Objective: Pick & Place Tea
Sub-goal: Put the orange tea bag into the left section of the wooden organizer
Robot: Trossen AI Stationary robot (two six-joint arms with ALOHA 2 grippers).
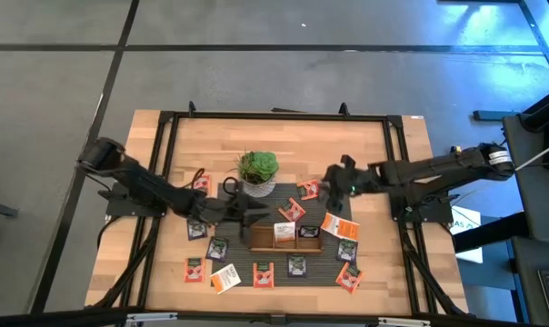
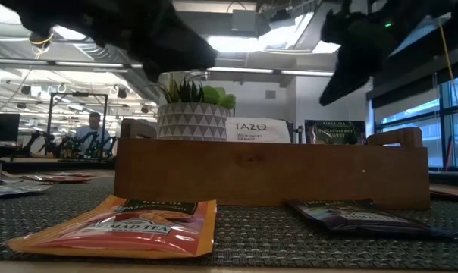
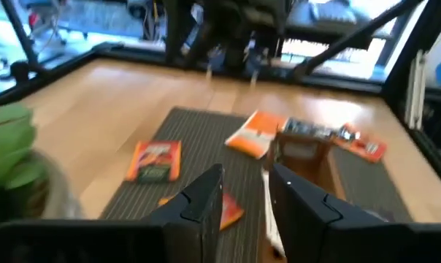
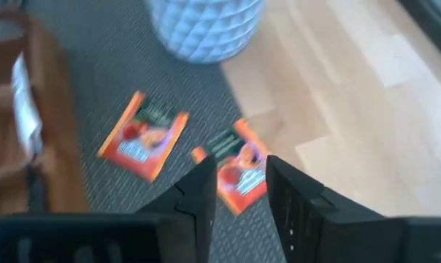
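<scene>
Wood-plank table (image 1: 165,272) under a dark ribbed mat (image 1: 324,272); on the mat a long brown wooden tray (image 1: 284,243) with 3 compartments, a white TAZO sachet (image 2: 261,130) and a dark sachet (image 2: 335,131) standing upright inside. Left gripper (image 1: 261,216) stretched in from the left edge, raised, hovering just short of the tray's left end, beside the white diamond-patterned pot (image 1: 257,188) of a spiky green succulent (image 1: 257,165); in its wrist view 2 blunt dark fingers (image 3: 198,204) parted by a narrow gap, nothing between them. Right gripper (image 1: 334,180) reached in from the right edge, raised above the mat behind the tray's right end; fingers (image 4: 198,193) likewise slightly apart and empty, with an orange-red sachet (image 4: 236,166) directly below the tips and a second one (image 4: 142,136) nearer the tray. More flat square foil sachets scattered in front of both grippers: orange-red (image 1: 194,270), dark grey-black (image 1: 297,265), white with orange (image 1: 224,279). Seated person (image 2: 90,129) far behind in the room.
</scene>
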